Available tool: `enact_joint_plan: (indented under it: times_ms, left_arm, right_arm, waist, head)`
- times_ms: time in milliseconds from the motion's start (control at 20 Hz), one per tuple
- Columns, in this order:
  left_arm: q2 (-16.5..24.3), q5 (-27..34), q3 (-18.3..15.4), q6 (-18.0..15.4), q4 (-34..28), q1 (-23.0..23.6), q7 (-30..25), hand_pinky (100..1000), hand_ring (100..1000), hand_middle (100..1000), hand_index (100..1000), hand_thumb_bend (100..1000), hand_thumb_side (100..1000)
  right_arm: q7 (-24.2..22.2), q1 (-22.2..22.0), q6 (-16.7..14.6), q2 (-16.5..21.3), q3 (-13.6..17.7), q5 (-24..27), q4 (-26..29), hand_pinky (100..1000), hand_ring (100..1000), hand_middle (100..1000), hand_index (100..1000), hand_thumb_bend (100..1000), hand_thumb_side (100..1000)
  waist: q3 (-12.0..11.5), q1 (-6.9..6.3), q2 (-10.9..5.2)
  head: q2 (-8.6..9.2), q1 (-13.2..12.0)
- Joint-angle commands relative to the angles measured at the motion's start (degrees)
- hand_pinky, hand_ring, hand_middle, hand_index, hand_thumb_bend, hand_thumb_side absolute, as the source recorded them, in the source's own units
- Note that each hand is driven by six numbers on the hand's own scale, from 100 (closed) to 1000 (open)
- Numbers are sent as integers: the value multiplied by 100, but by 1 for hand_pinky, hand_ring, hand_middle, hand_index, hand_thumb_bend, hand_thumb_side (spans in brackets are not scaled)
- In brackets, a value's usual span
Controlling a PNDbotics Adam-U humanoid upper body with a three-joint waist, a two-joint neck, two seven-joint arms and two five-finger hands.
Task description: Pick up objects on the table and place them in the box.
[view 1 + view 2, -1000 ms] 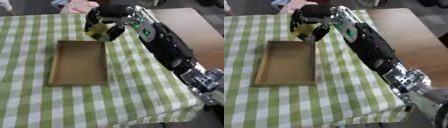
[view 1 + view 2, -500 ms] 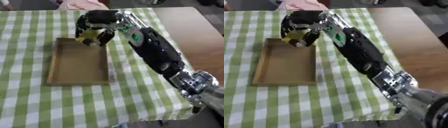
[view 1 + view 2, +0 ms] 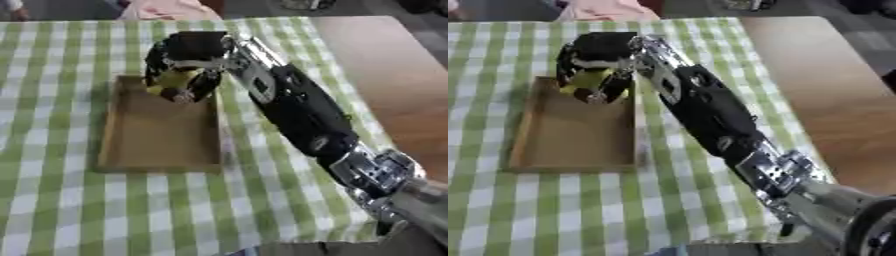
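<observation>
Right robot hand point(image 3: 186, 62), reaching in from the lower right across the table point(image 3: 52, 50), which is covered by a green-and-white checked cloth. Its fingers are curled round a yellow object point(image 3: 175, 80), grasping it. Hand and object are over the far end of the box point(image 3: 131, 160), a shallow brown open tray lying on the cloth; whether the object touches the box floor cannot be told. The left robot hand is out of sight.
</observation>
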State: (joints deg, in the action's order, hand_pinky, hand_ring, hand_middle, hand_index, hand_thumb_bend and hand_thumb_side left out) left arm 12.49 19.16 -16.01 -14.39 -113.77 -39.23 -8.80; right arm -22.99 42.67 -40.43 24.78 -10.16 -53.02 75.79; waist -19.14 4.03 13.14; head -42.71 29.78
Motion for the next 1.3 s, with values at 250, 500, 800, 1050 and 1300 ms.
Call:
enact_joint_plan:
  times_ms: [250, 500, 800, 1050, 1300]
  left_arm:
    - [26, 6, -17, 55, -82, -119, -5, 563, 688, 693, 621, 171, 503]
    - [20, -13, -33, 78, -82, -108, 1, 562, 688, 694, 619, 168, 508]
    - [7, -26, -50, 104, -82, -98, -13, 561, 688, 694, 618, 164, 514]
    - [4, -50, -58, 144, -82, -91, -42, 560, 689, 695, 616, 159, 519]
    - [-4, -57, -64, 168, -82, -84, -51, 559, 689, 695, 615, 158, 521]
  right_arm:
    - [369, 63, 90, -64, -76, -513, -119, 498, 526, 534, 710, 100, 100]
    - [511, 37, 220, -56, -58, -736, -156, 580, 588, 597, 758, 100, 100]
    - [622, 4, 362, -8, 12, -962, -88, 716, 767, 734, 862, 100, 437]
    - [721, -6, 360, 106, 104, -934, -8, 741, 789, 751, 876, 100, 544]
    - [758, 2, 353, 227, 159, -755, 180, 749, 791, 758, 881, 100, 592]
  waist:
    - [-28, -34, -91]
    - [-13, -31, -87]
    - [15, -43, -74]
    - [47, -48, -73]
    - [66, -53, -72]
  head:
    - [54, 37]
    - [89, 19]
    - [79, 4]
    - [85, -5]
    - [78, -18]
